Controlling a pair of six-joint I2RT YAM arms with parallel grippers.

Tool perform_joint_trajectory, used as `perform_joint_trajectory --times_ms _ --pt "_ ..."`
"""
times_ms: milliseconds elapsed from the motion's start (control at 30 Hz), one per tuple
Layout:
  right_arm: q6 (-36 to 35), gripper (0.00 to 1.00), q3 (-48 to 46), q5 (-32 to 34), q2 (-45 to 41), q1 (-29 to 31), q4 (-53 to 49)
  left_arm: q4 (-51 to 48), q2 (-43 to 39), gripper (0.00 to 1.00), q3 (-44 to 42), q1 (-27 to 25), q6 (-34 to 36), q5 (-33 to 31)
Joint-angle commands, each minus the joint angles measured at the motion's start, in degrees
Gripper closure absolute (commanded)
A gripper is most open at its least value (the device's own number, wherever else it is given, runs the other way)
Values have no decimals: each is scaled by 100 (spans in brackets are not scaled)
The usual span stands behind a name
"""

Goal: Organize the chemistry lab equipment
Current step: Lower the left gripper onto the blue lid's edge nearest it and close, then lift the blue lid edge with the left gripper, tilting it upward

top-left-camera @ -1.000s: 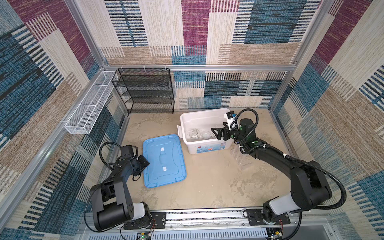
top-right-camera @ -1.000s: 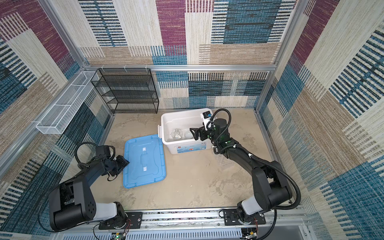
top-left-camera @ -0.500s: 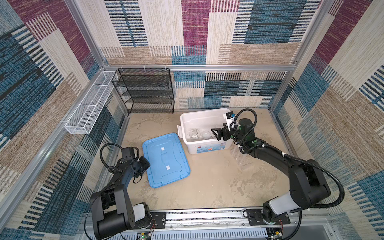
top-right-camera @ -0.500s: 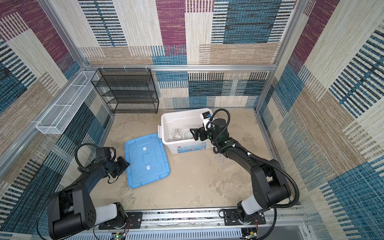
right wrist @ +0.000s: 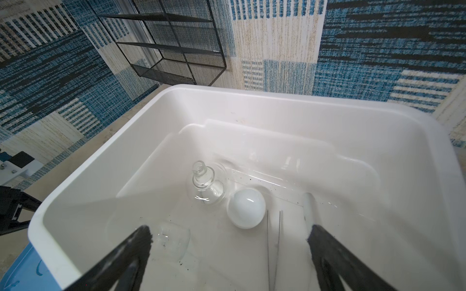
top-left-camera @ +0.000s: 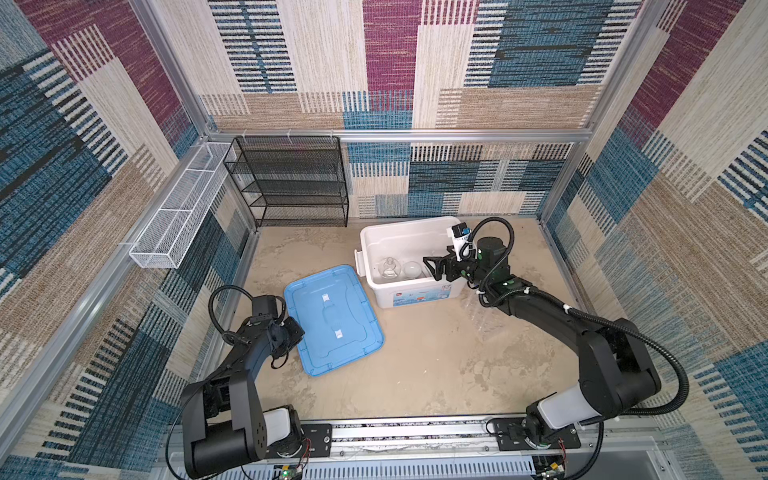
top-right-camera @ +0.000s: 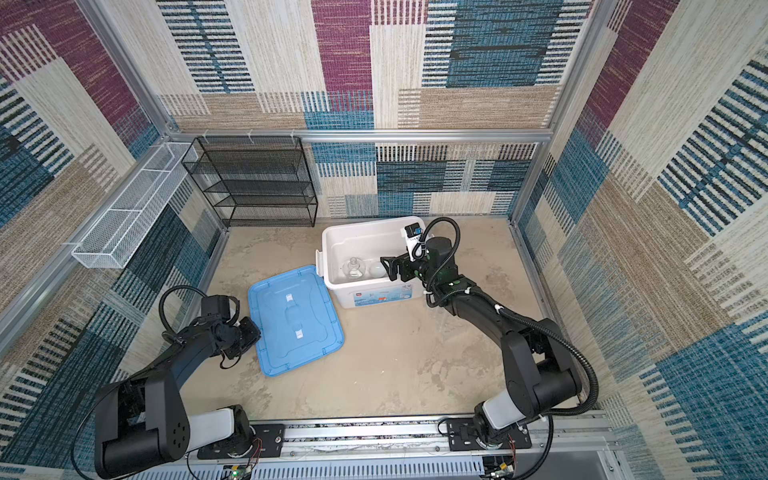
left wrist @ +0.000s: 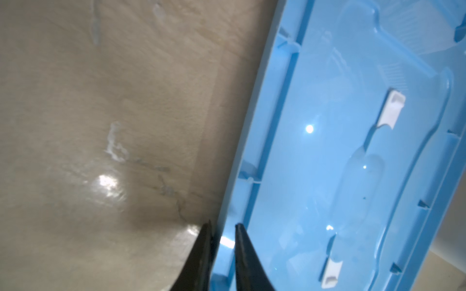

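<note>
The blue lid [top-left-camera: 332, 320] [top-right-camera: 295, 320] lies upside down on the table, left of the open white bin [top-left-camera: 409, 221]. My left gripper [top-left-camera: 297, 332] [left wrist: 222, 226] is shut on the lid [left wrist: 327, 151], one finger on each side of its left rim. My right gripper [top-left-camera: 428, 266] [right wrist: 229, 231] hangs open over the bin [right wrist: 277, 95], holding nothing. Inside the bin are a clear glass flask [right wrist: 205, 184], a small white bowl [right wrist: 245, 211], metal tweezers [right wrist: 273, 247], a clear glass dish on its side [right wrist: 174, 239] and a white pestle [right wrist: 308, 211].
A black wire rack [top-left-camera: 291, 183] stands against the back wall. A white mesh basket [top-left-camera: 178, 208] hangs on the left wall. Patterned walls enclose the table on three sides.
My left gripper's jaws have narrowed onto the lid's rim. The lid has swung a little to the right with the gripper. The right arm has hardly moved.
</note>
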Motion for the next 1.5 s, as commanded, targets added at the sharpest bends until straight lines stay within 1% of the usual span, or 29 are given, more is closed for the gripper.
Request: perform_joint_trajectory --times_ms 0,200,267,333,567,700,900,1000,1167,1333,1467 --pt "-41 1 58 33 -18 -3 76 -55 109 82 3 -47 -20 -93" --pt "-52 1 63 96 -19 -2 50 5 156 84 -14 -66 -15 -106" --pt "-52 1 76 81 1 -3 44 7 148 91 -21 -64 -6 -88" --pt "-48 1 80 76 9 0 41 31 144 95 -30 -68 5 -71" --pt "51 1 13 4 -4 -20 200 83 52 100 -61 -64 -2 -88" --pt "147 1 36 -19 33 -38 201 121 -126 100 -93 -61 -31 -94" --pt "372 1 -9 -129 81 -79 358 -23 -591 100 -71 -64 -112 -201" --pt "436 1 10 -294 117 -99 392 -270 -1022 100 70 -63 -86 -369" --pt "443 1 -25 -259 33 -95 385 -457 -1739 100 271 -62 -173 -638" --pt "376 1 8 -335 53 -96 307 -699 -2084 100 486 -63 -222 -722" --pt "379 1 115 -397 134 -92 226 -896 -2387 100 605 -63 -228 -927"
